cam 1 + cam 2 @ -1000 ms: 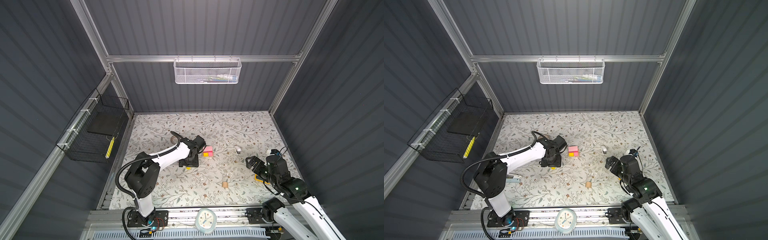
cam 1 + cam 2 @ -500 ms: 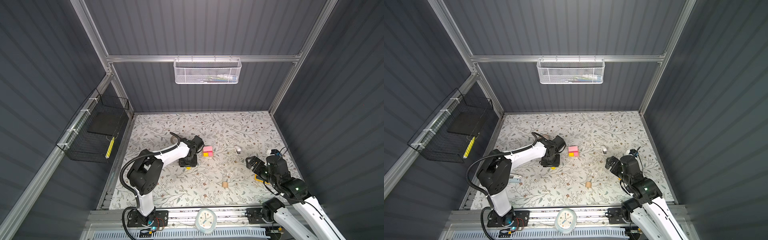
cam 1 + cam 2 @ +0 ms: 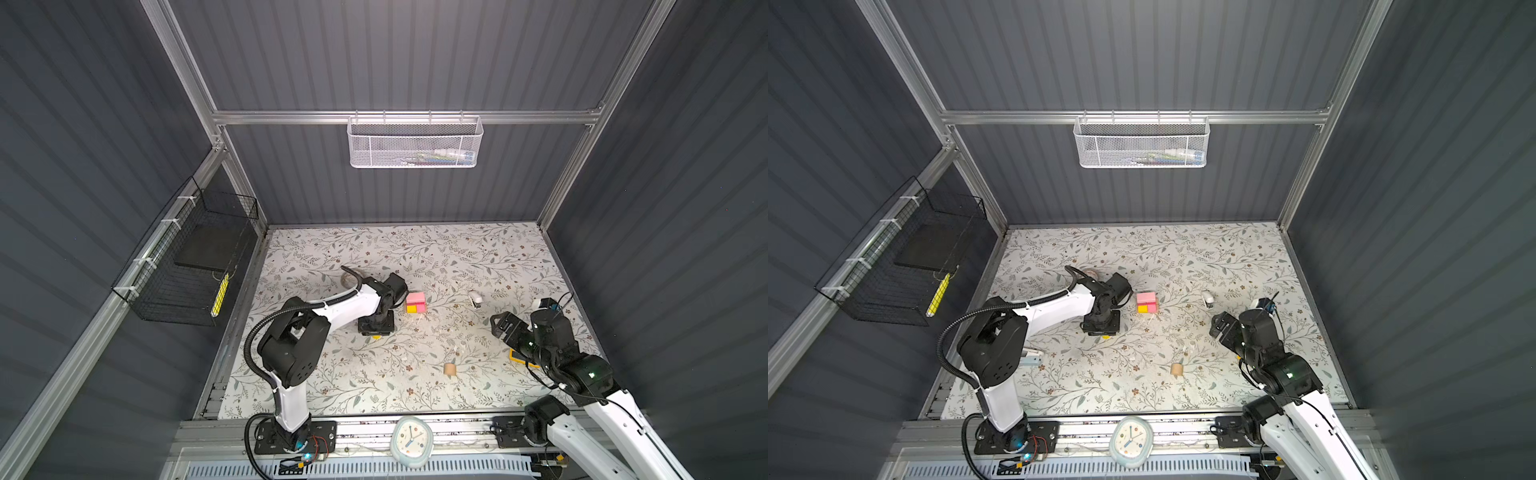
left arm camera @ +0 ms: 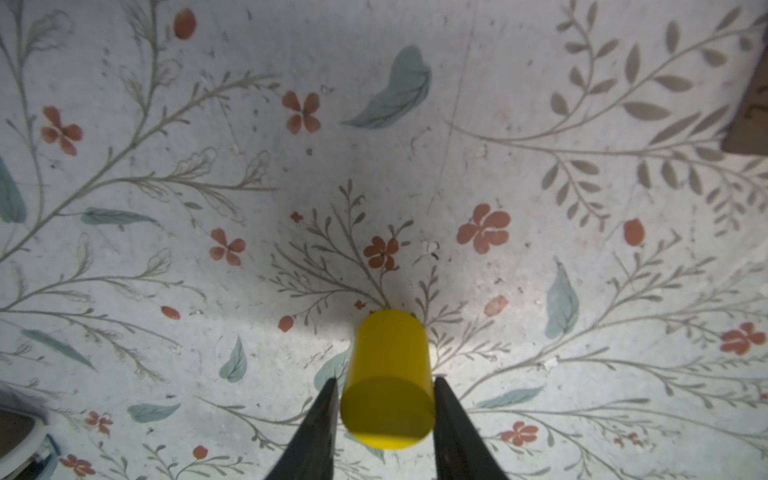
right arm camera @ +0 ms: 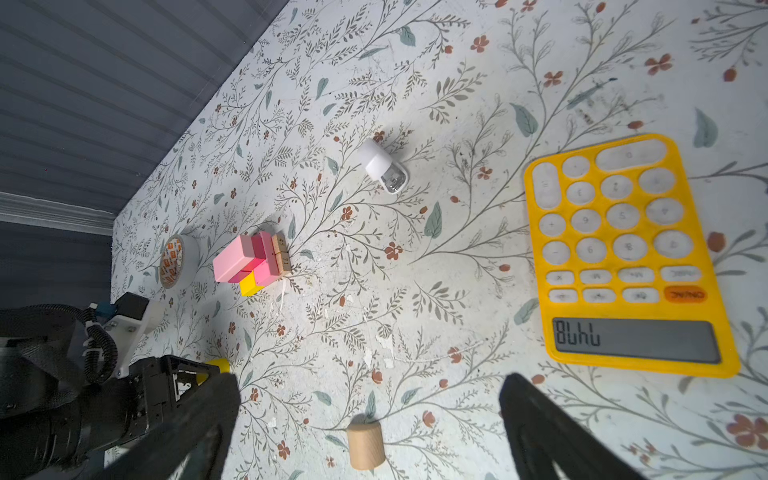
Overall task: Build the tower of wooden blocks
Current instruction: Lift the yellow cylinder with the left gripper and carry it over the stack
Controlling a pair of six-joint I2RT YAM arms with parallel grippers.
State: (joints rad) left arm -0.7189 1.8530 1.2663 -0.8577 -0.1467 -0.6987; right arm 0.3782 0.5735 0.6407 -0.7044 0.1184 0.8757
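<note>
**Left edge, both top views.** A black wire basket (image 3: 183, 266) hangs on the side wall. In it I see a dark flat slab (image 3: 205, 249) and a yellow strip (image 3: 220, 293) at its near end.

**Upper centre.** A white mesh basket (image 3: 415, 143) hooks onto the aluminium rail (image 3: 291, 117). A few slim items (image 3: 446, 157) lie toward its right end, too small for me to name.

**Centre-left of the floor.** The left gripper (image 4: 384, 382) points down at the mat, its fingers pressed against both sides of a yellow cylinder (image 4: 388, 365). Just above that arm's wrist sits a tape roll (image 5: 172, 262) with orange print that I cannot read.

**Centre.** The tower (image 3: 415, 302) stands just right of the left gripper. It is a low stack with a pale pink bar on top, magenta and yellow pieces beneath, and tan blocks on one side bearing small dark marks I cannot read. To its right lies a small white stapler (image 3: 475, 298). A tan cylinder (image 3: 449, 368) sits nearer the front, well apart from the stack.

**Lower right.** The right gripper (image 5: 370, 380) hangs with its fingers spread wide and holds nothing. It is beside a yellow-orange calculator (image 5: 623, 249). I read ON/AC on the calculator's orange key; the display's segment digits I cannot read with certainty.

**Surface and room.** The floral mat (image 3: 478, 257) is pale, printed with grey-green sprigs and small red flowers, and scuffed. Dark grey ribbed wall panels (image 3: 415, 54) close three sides. A white analogue clock (image 3: 412, 441) rests on the front rail at bottom centre.
</note>
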